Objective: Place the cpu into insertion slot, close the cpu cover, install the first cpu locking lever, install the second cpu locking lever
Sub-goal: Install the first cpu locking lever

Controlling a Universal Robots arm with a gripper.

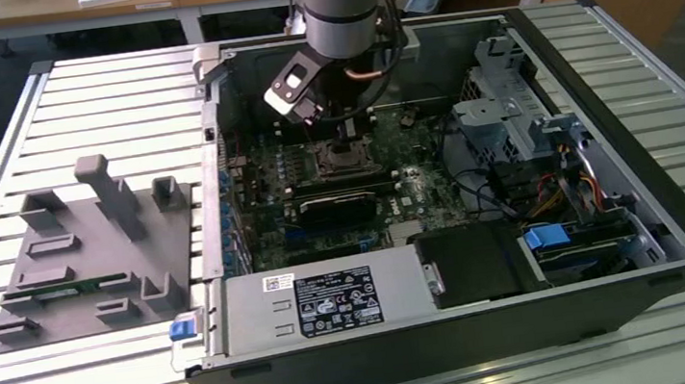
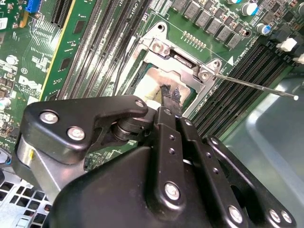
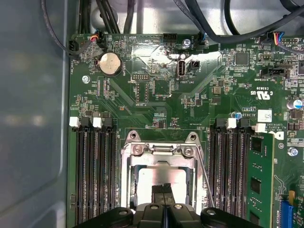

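Gripper point(image 2: 170, 95): shut, empty, tips on or just over cpu point(image 3: 146, 183), likely to press it home. Seated flat in slot point(image 1: 342, 158), mid-board point(image 3: 156, 95), between memory banks point(image 3: 95, 171). Cover point(image 3: 164, 163) apparently down around it. Lever point(image 2: 256, 87) unlatched, sticking out free.
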